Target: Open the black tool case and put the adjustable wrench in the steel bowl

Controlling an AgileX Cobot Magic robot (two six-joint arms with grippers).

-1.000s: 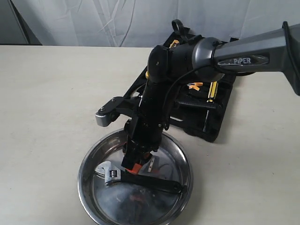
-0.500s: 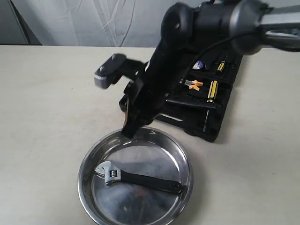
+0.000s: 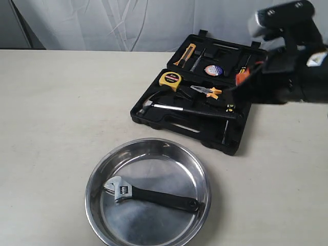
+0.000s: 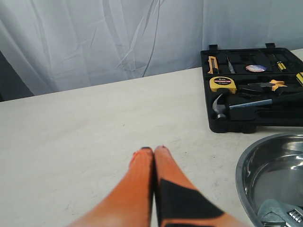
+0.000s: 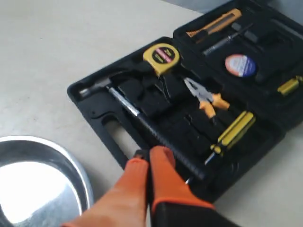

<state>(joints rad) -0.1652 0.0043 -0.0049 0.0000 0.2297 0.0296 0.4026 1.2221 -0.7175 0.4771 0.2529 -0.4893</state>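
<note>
**Wrench lies in the bowl; what remains is to park the arm**

The black tool case (image 3: 231,144) lies open on the far right part of the table (image 3: 61,102), its lid flat behind it. The adjustable wrench (image 3: 151,195) lies flat on the floor of the steel bowl (image 3: 159,166), with its silver head to the left and its black handle to the right. The bowl is near the camera, just in front of the case and not touching it.

In my judgement both parts of the task are done, so this is the closing step. The right gripper (image 5: 148,155) hangs above the near right part of the case. Its orange fingers are pressed together and hold nothing. The left gripper (image 4: 154,150) is high over the bare table at the left, also closed and empty. The next move needs only to take the right arm away, high enough not to strike the case or its tools. No new grasp seems needed.

The count, as far as I can see:
- one tool case, one bowl, one wrench;
- one claw hammer (image 3: 169,106);
- one yellow tape measure (image 3: 170,79);
- one pair of orange-handled pliers (image 3: 206,91);
- one utility knife (image 3: 185,55);
- two yellow-and-black screwdrivers (image 5: 233,131), one in each half of the case.

Some small pieces in the lid are too blurred to name.
</note>
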